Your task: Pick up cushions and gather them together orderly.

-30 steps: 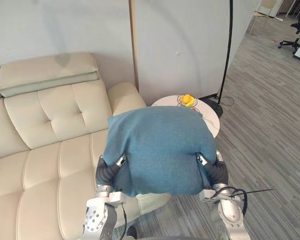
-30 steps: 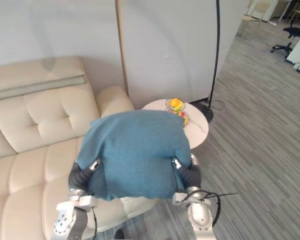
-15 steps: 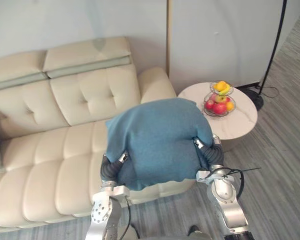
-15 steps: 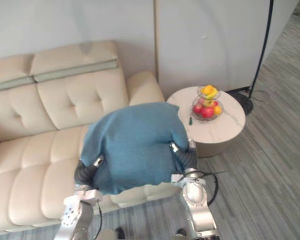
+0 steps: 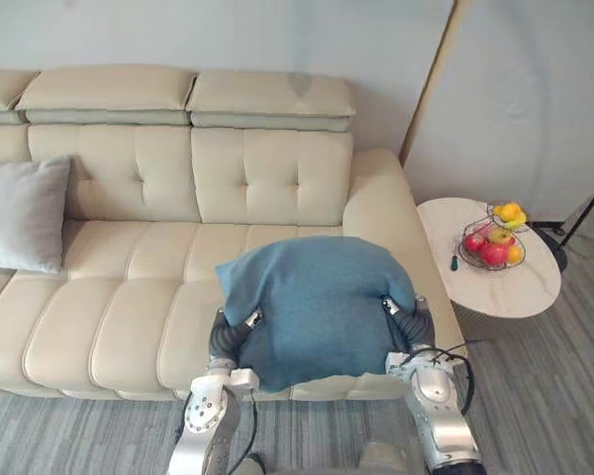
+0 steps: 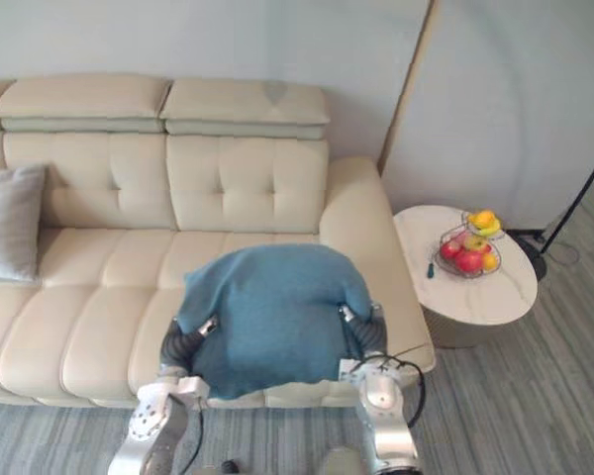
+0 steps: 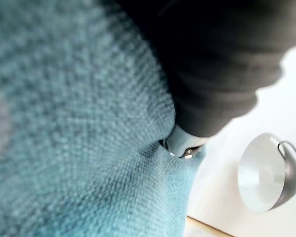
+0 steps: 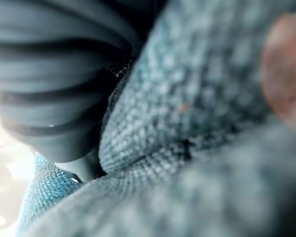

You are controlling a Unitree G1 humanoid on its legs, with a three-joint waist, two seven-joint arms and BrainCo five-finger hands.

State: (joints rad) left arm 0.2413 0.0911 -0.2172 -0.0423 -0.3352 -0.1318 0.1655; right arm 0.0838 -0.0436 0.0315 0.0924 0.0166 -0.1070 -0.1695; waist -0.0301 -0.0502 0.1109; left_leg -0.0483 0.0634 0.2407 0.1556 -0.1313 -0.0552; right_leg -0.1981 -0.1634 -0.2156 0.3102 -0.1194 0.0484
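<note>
Carrying blue cushion (image 5: pixel 317 297) above sofa (image 5: pixel 129 267).
Left hand (image 5: pixel 233 332) and right hand (image 5: pixel 408 322) are clamping opposite sides, since it's bulky and soft; how open left is, can't tell, right partly open.

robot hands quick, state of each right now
left robot hand: pressed into one side of the blue cushion, open or closed cannot be told
right robot hand: pressed into the other side, partly open

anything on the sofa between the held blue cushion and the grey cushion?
Nothing: in the left eye view the cream sofa seat between blue cushion and grey cushion is bare.
</note>
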